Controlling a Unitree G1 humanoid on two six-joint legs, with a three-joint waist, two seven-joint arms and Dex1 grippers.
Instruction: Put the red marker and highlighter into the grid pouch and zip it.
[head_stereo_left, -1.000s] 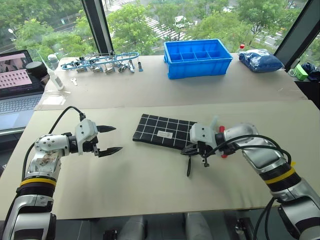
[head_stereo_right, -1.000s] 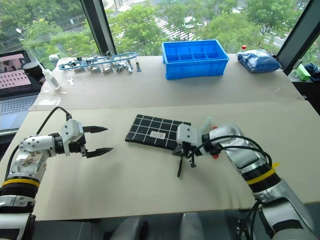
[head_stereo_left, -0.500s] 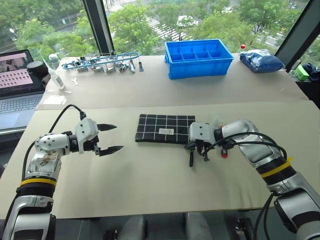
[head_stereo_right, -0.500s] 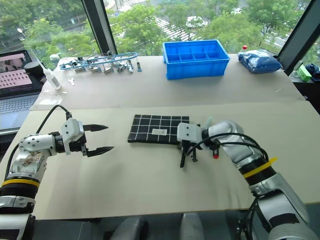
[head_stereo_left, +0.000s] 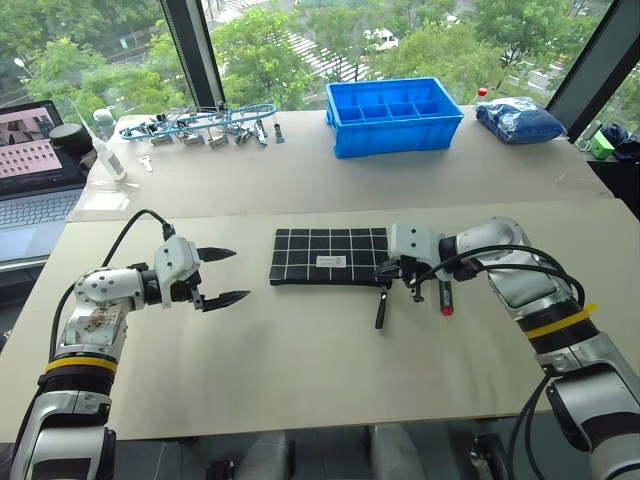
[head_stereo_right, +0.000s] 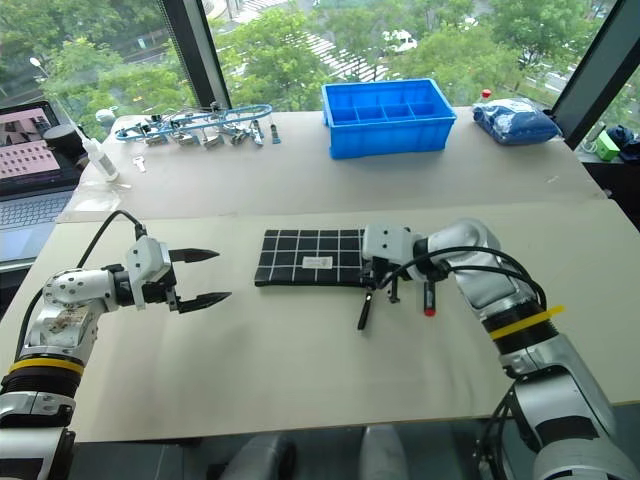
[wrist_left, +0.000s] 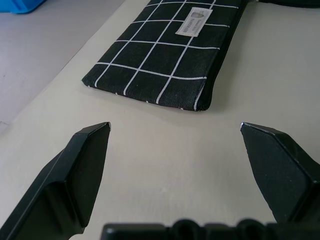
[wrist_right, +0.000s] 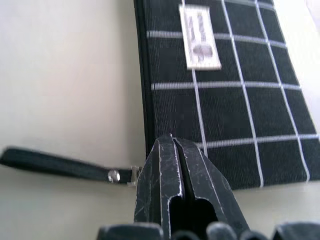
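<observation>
My left gripper (head_stereo_left: 222, 275) hangs over the left part of the table (head_stereo_left: 300, 370) with its fingers spread wide and nothing between them, pointing toward the pouch (head_stereo_left: 328, 257). The pouch lies flat near the table's middle, label up, its strap (head_stereo_left: 381, 309) trailing toward the near edge from its right end. My right gripper (wrist_right: 174, 150) sits at that right end, fingers pressed fully together just beside the zipper; I cannot tell whether they pinch anything. The red marker (head_stereo_left: 445, 298) lies just right of it, under my right forearm.
</observation>
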